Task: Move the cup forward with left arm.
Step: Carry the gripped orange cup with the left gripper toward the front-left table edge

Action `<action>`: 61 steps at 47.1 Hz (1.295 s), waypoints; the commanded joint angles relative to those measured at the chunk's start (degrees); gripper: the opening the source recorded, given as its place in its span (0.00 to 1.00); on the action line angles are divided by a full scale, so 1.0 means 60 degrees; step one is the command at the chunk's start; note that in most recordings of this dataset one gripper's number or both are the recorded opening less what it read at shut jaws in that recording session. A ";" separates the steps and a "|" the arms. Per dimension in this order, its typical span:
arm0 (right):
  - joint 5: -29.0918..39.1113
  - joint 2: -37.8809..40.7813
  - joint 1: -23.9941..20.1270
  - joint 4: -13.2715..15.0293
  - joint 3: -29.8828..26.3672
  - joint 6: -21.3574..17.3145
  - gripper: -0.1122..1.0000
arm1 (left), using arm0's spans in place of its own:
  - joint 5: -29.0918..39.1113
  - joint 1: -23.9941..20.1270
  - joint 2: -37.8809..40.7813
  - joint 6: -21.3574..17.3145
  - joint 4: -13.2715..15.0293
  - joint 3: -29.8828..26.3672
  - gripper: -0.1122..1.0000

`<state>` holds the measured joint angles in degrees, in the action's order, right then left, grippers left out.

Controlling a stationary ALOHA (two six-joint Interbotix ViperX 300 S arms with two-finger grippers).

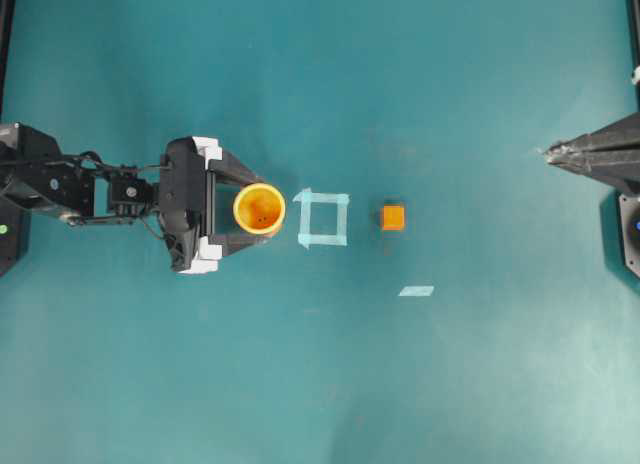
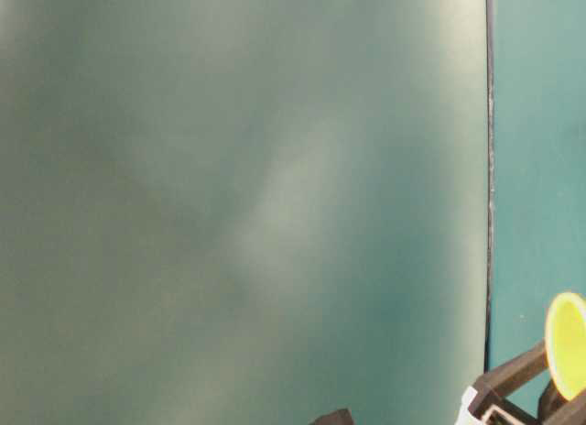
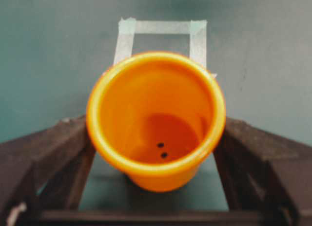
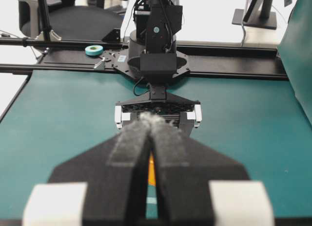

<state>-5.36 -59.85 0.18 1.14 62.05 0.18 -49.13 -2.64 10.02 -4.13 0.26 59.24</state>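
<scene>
The yellow-orange cup [image 1: 259, 208] stands upright on the teal table, just left of a tape square. In the left wrist view the cup [image 3: 156, 119] sits between the two black fingers, and its rim touches both. My left gripper [image 1: 262, 208] is shut on the cup, one finger [image 3: 53, 158] on each side. The table-level view shows the cup's yellow rim [image 2: 568, 344] and inside and part of my left gripper at its bottom right. My right gripper [image 1: 550, 154] is at the far right edge, shut and empty, with its pads [image 4: 141, 138] pressed together.
A light tape square [image 1: 323, 218] lies right of the cup and also shows in the left wrist view [image 3: 161, 28]. A small orange cube [image 1: 393, 218] sits beyond it. A short tape strip [image 1: 416, 291] lies nearer the front. The table-level view is mostly a blurred teal surface.
</scene>
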 commanded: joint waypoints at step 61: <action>0.0103 0.0015 0.0000 0.0015 -0.0381 0.0015 0.10 | -0.1187 0.3633 -0.0103 0.0454 -0.0015 -0.0088 0.69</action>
<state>-4.57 -59.85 0.09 1.14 61.79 0.18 -55.63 17.05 10.11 -1.85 0.09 59.50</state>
